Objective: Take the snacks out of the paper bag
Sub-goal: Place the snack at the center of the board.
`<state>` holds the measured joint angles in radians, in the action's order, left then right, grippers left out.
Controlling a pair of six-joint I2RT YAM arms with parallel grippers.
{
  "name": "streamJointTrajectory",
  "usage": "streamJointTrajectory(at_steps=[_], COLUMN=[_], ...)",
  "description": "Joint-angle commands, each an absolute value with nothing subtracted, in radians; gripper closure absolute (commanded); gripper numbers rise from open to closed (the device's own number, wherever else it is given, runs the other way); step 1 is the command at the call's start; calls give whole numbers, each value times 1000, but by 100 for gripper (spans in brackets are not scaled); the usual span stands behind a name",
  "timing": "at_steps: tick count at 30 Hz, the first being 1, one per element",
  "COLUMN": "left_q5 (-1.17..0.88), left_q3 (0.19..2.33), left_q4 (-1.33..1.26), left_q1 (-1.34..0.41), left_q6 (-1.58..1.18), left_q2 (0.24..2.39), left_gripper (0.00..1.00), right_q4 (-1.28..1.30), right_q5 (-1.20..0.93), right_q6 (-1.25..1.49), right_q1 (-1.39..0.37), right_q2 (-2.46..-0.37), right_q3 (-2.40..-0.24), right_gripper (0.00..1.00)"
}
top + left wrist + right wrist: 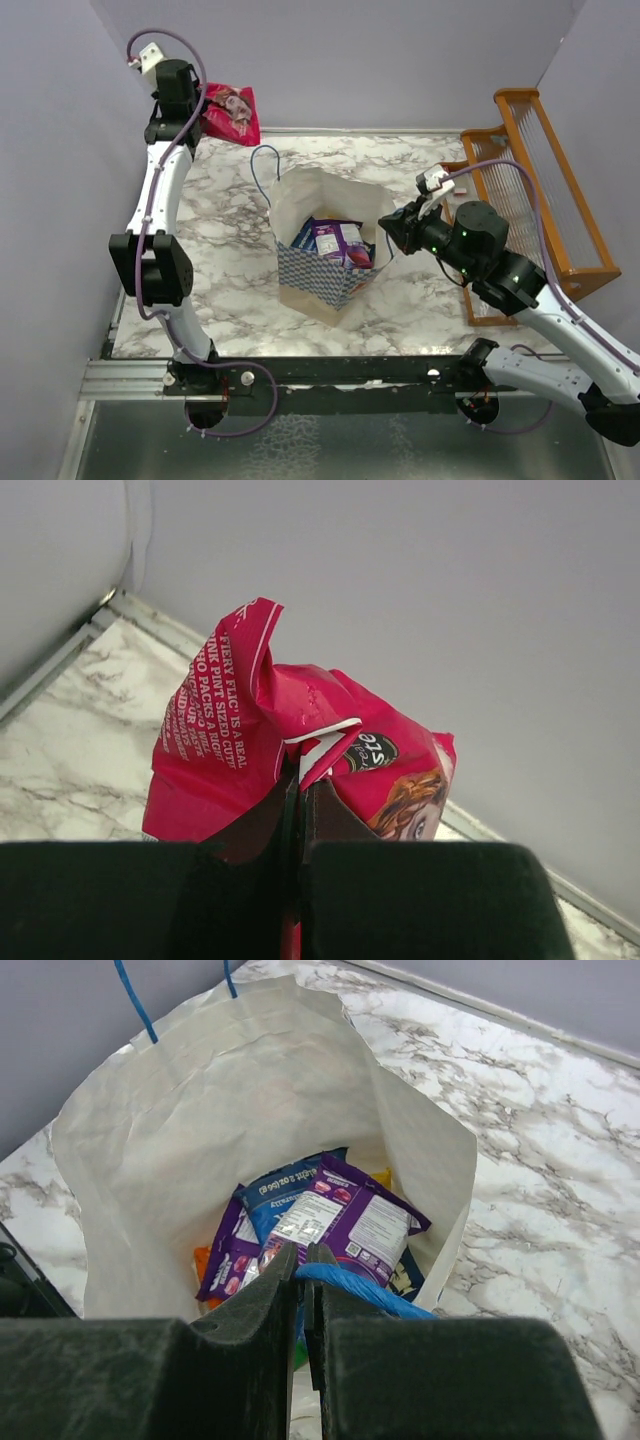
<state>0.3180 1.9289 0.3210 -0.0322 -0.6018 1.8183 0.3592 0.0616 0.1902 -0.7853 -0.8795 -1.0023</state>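
Note:
The cream paper bag (300,190) with a blue-white checkered side stands open mid-table. Inside it lie a purple packet (365,1222), a dark blue packet (283,1190), another purple pack (228,1260) and bits of orange and yellow packs. My right gripper (392,228) is at the bag's right rim, shut on the bag's near blue cord handle (365,1293). My left gripper (190,108) is at the far left corner by the wall, shut on the top edge of the large pink-red snack bag (260,740), which also shows in the top view (232,112).
An orange wooden rack (545,180) stands at the right edge, just behind my right arm. The bag's other blue handle (262,168) sticks up at its far side. Grey walls close the back and left. The marble tabletop (220,230) lies around the bag.

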Motion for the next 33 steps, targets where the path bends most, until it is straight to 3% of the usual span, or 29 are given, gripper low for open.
streamJointTrajectory(at_steps=[1,16,26,28,31,33], left_q5=[134,-114,-183,-191,-186,-179], left_q3=[1853,1611,1564,1573,1545,1502], left_q4=[133,-90,1,58,97,100], left_q1=[64,216,236,239,239,236], left_q6=[-686,-713,-650,-633,-637,-674], left_q2=[1846,2000,2096,2101,2056,2003], left_gripper=[100,100,100,89,61,52], right_q4=[433,483,549,561,580,594], right_q5=[20,120,196,199,222,252], right_q6=[101,155,240,245,250,241], right_q1=[-785,-785,-785,-785,-785,-785], right_q2=[-898,-903,-895,-895,-891,-889], right_q3=[-1083,-1153,-1200,-1215,-1244,-1266], right_gripper=[94,93,91,92,92,93])
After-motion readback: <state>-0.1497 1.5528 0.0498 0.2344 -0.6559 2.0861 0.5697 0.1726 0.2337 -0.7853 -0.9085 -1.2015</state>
